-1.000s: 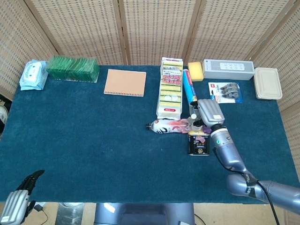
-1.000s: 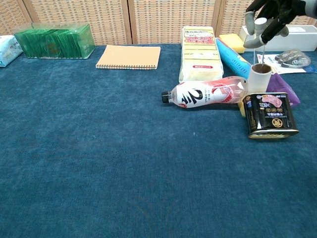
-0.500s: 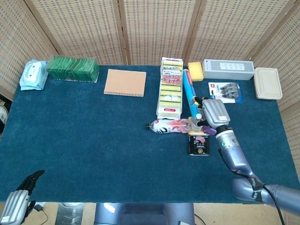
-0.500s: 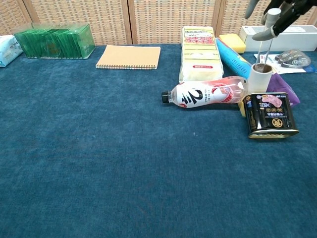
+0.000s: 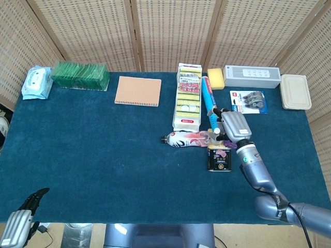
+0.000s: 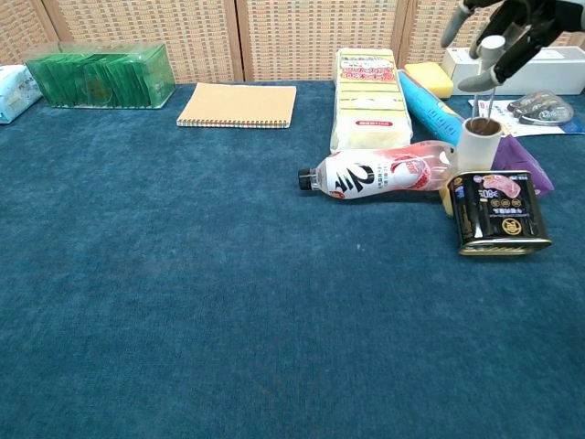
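Blue-cloth counter [image 5: 103,150] before wicker screens. Right hand [image 6: 501,27] above white roll [image 6: 478,144], around a clear white-capped tube, fingers apart; roll upright behind black tin [image 6: 498,212], beside lying bottle [image 6: 375,171]. Left hand [image 5: 20,219] near-left edge, grip unclear.

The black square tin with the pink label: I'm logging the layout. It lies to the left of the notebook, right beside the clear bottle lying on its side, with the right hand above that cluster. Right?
Not quite. The black square tin with the pink label lies far to the right of the tan spiral notebook, as the chest view shows. The rest holds: the clear bottle lying on its side is right beside it and the right hand is above that cluster.
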You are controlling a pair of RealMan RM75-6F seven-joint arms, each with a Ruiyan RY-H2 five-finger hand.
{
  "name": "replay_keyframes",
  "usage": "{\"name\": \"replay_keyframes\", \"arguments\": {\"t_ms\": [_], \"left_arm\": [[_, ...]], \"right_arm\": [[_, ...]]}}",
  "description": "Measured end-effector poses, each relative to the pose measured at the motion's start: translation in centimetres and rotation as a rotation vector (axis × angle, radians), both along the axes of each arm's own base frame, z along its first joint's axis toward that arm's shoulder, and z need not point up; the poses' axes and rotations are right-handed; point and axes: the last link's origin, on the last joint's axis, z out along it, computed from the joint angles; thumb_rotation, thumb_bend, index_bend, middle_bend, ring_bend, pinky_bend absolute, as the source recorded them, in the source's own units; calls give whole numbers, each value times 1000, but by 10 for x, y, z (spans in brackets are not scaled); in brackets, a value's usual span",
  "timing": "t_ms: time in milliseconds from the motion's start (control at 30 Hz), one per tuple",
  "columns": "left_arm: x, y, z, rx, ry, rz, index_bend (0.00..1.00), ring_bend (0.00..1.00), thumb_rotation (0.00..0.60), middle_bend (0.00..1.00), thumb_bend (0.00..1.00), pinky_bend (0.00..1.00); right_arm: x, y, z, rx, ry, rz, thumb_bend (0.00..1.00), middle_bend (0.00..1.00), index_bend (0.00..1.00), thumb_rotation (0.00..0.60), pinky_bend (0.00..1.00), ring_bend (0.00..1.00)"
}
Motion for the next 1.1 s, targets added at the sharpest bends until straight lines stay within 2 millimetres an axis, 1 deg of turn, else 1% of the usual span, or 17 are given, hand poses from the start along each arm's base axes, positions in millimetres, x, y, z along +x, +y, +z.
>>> {"name": "replay_keyframes", "arguments": {"t_ms": [200,467,567,900,1100], "left_arm": [[-1,1,2,5,3,5,104,154,600,156,200,336],[-2,0,1,0,2,4,104,154,600,156,200,336],[-2,0,0,-1,2,4,104,154,600,156,200,336],[1,1,-1,-10,5,-4,104,155,600,156,200,336],[3,1,-1,-10,4,-9,104,154,600,156,201,336]], "right_arm": [[1,-3,-8,-1,1,31,207,273,279,600,348,282],[-2,-3,-1,-21,40,34,143,216,230,600,300,232],[-6,-3,2,-25,54,21,135,197,208,600,285,217],[-18,-8,14,-80,92,-6,134,190,205,599,266,200],[-22,-4,25,-121,114,3,134,188,202,600,256,194]]}}
